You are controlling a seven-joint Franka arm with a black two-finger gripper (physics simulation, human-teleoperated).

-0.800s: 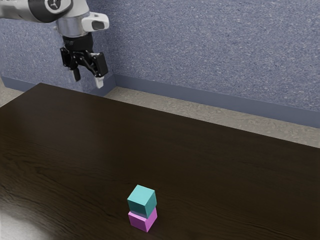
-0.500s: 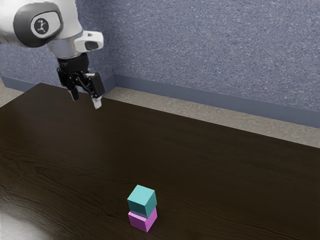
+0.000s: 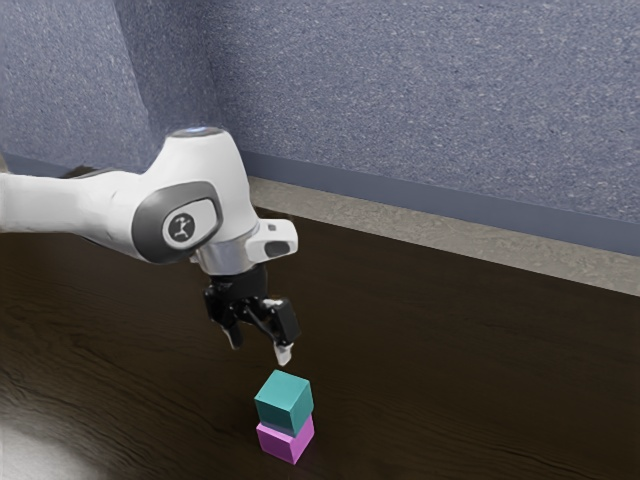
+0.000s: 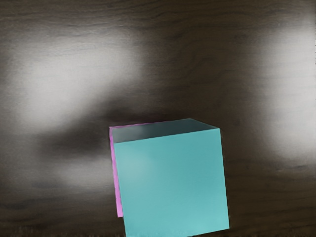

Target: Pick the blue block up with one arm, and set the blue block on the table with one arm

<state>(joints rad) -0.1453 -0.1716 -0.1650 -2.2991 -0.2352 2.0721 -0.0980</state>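
Note:
My gripper (image 3: 259,353) is open in the exterior view, its two fingertips apart with nothing between them, above and a little to the exterior view's left of the blue block. The teal-blue block (image 3: 284,402) rests on top of a pink block (image 3: 286,441), slightly offset from it. Seen from my hand, the blue block (image 4: 173,182) shows its top face large and close, and a thin strip of the pink block (image 4: 116,182) shows along one side beneath it.
The dark wooden table (image 3: 450,360) stretches around the two stacked blocks. Behind its far edge are a strip of carpet (image 3: 400,230) and a speckled blue wall (image 3: 420,100).
My arm has come from the exterior view's upper left, down and toward its right, so the gripper is now close to the stack. The two blocks have not moved.

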